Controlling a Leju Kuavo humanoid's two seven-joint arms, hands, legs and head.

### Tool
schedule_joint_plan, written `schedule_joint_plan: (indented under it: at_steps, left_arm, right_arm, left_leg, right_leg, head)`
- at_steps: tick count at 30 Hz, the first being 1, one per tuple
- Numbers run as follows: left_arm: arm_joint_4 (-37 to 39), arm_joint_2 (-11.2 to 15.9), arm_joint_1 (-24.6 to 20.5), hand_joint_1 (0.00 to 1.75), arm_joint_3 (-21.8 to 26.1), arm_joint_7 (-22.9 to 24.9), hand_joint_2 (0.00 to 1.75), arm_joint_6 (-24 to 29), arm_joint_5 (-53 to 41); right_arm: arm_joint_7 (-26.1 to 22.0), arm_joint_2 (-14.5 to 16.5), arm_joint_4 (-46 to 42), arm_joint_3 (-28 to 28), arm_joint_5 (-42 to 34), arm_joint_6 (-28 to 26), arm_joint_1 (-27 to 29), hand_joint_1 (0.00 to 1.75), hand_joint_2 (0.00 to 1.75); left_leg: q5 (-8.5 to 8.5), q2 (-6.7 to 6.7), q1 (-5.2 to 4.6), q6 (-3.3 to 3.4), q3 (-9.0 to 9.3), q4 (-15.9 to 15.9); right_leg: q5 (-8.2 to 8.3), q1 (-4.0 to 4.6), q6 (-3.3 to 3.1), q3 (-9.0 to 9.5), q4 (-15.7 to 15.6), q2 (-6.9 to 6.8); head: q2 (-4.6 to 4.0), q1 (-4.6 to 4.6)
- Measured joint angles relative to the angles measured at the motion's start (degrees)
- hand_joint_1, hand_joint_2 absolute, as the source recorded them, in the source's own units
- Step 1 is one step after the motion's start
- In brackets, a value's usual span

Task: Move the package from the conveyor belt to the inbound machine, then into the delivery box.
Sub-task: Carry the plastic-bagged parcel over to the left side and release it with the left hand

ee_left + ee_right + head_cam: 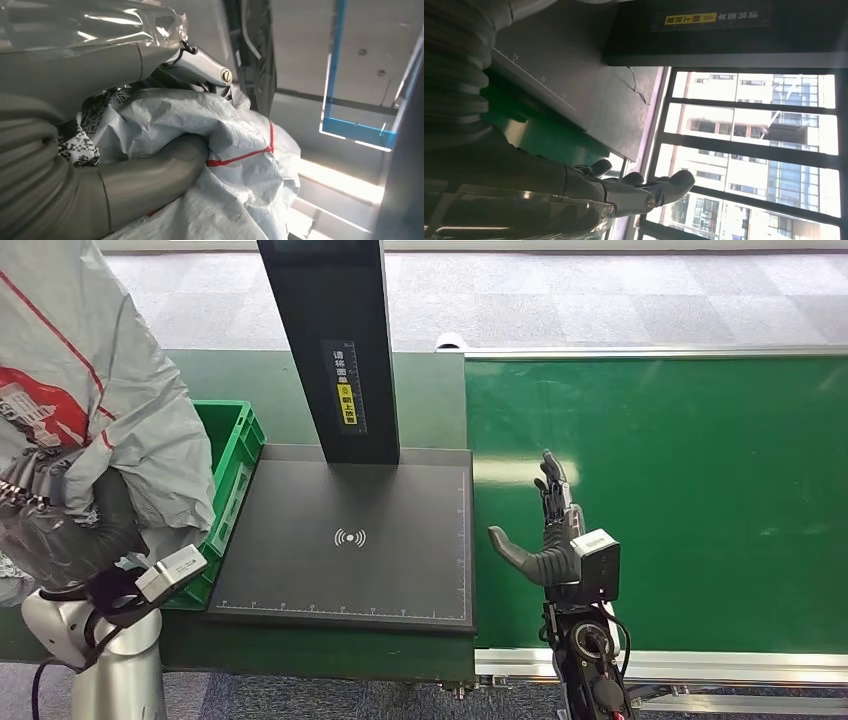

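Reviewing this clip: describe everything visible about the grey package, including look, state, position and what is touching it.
The grey crinkled plastic mailer package is a soft, wrinkled bag with red printed lines and a red marking, plus a black-and-white code label seen in the left wrist view. It is held raised at the scene's left, above the green plastic delivery box and beside the black inbound machine platform. The left hand grips it, fingers pressed into its folds. It looks bunched, not flat.

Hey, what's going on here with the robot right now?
The robot's left hand holds a grey plastic package raised over the green delivery box, beside the black inbound machine. Its right hand is open, hovering over the green conveyor belt, holding nothing. The package is not yet in the box.
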Motion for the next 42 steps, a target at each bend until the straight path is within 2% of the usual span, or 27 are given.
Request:
schedule_joint_plan:
  at_steps: [4,6,9,13,15,18,23,30,34,35,38,39,42]
  left_arm:
    - [4.7,0.3,-4.5,1.75,7.4,2.1,1.75,0.0,-10.5]
    - [10.8,1.4,-7.5,1.75,10.7,9.7,1.75,0.0,-19.3]
    - [20.7,5.1,-10.9,1.75,12.0,24.3,1.75,-0.1,-26.4]
    - [31.8,10.0,-13.1,1.75,10.4,37.3,1.75,-3.5,-29.0]
    - [35.8,12.2,-13.4,1.75,8.8,41.3,1.75,-5.6,-29.5]
    - [40.3,14.4,-13.8,1.75,6.7,43.1,1.75,-6.7,-29.6]
    - [43.9,16.5,-14.0,1.75,4.8,44.3,1.75,-8.0,-29.8]
    - [49.0,19.4,-14.5,1.75,0.1,49.3,1.75,-22.1,-29.9]
    - [51.6,20.0,-15.2,1.75,-2.4,50.4,1.75,-25.1,-29.9]
    - [52.0,20.1,-15.4,1.56,-2.7,50.6,1.75,-25.3,-29.9]
    - [52.8,20.3,-16.0,0.25,-3.4,50.9,1.75,-25.5,-29.9]
    - [53.0,20.3,-16.1,0.0,-3.6,50.9,1.75,-25.3,-29.9]
    - [53.4,20.4,-16.2,0.0,-4.2,51.4,1.75,-21.8,-29.9]
  right_arm:
    - [-0.1,-0.5,0.1,0.3,0.3,-0.3,0.0,0.0,1.75]
    - [-0.1,-0.8,0.1,0.3,0.5,-0.5,0.0,0.0,1.75]
    - [-0.1,-1.1,0.1,0.4,1.2,-0.4,0.0,0.0,1.75]
    - [0.0,-1.5,0.1,0.4,1.6,-0.2,0.0,0.0,1.75]
    - [0.0,-1.6,0.1,0.4,1.8,0.1,0.0,0.0,1.75]
    - [0.0,-1.7,0.1,0.4,1.9,0.3,0.0,0.0,1.75]
    - [0.0,-1.8,0.1,0.4,2.0,0.5,0.0,0.0,1.75]
    - [0.5,-1.8,0.1,0.2,3.2,2.6,-0.3,0.0,1.75]
    - [0.7,-1.8,0.0,0.0,3.8,3.3,-0.3,0.0,1.75]
    - [0.8,-1.8,-0.1,0.0,3.9,3.4,-0.3,0.0,1.75]
    - [1.0,-1.8,-0.2,-0.2,4.0,3.7,-0.3,0.0,1.75]
    - [1.0,-1.8,-0.3,-0.3,4.1,3.7,-0.3,0.0,1.75]
    - [1.3,-1.8,-0.4,-0.6,4.4,3.7,-0.2,0.0,1.75]
  left_leg:
    - [0.01,0.0,-0.01,0.01,0.03,0.0]
    - [0.01,-0.01,-0.01,0.01,0.04,0.0]
    - [0.02,0.11,0.0,-0.01,0.06,0.0]
    - [0.03,0.15,0.01,-0.03,0.06,0.0]
    - [0.02,0.17,0.01,-0.03,0.04,0.0]
    - [0.02,0.15,0.0,-0.03,0.0,0.0]
    - [0.02,0.14,-0.01,-0.03,0.0,0.0]
    - [0.02,0.15,0.01,-0.03,0.03,0.0]
    - [0.02,0.09,0.0,-0.03,0.04,0.0]
    - [0.02,0.08,0.0,-0.03,0.05,0.0]
    - [0.03,0.07,0.0,-0.03,0.13,0.0]
    - [0.03,0.06,0.0,-0.03,0.16,0.0]
    - [0.07,0.06,0.0,-0.04,0.19,0.0]
  right_leg:
    - [0.0,-0.01,0.0,0.01,0.0,-0.01]
    - [0.01,-0.01,-0.01,0.02,0.0,-0.01]
    - [0.06,0.0,-0.06,-0.01,0.0,0.11]
    - [0.06,0.02,-0.08,-0.06,0.0,0.18]
    - [0.05,0.02,-0.08,-0.08,0.0,0.19]
    - [0.05,0.01,-0.08,-0.09,0.0,0.18]
    - [0.05,0.0,-0.08,-0.09,0.0,0.18]
    - [0.05,0.02,-0.08,-0.08,0.0,0.18]
    - [0.05,0.01,-0.08,-0.03,0.0,0.15]
    - [0.05,0.01,-0.08,0.0,0.0,0.14]
    - [0.05,0.0,-0.08,0.09,0.0,0.1]
    - [0.05,0.0,-0.08,0.12,0.0,0.1]
    - [0.06,0.01,-0.08,0.13,0.0,0.1]
  head:
    - [0.01,0.01]
    - [0.01,0.01]
    - [0.0,-0.01]
    - [0.0,0.0]
    - [-0.01,0.0]
    - [0.0,0.02]
    - [-0.01,0.01]
    - [0.01,0.0]
    - [0.0,0.01]
    - [0.0,0.01]
    - [0.01,0.01]
    - [0.01,0.01]
    - [0.01,0.01]
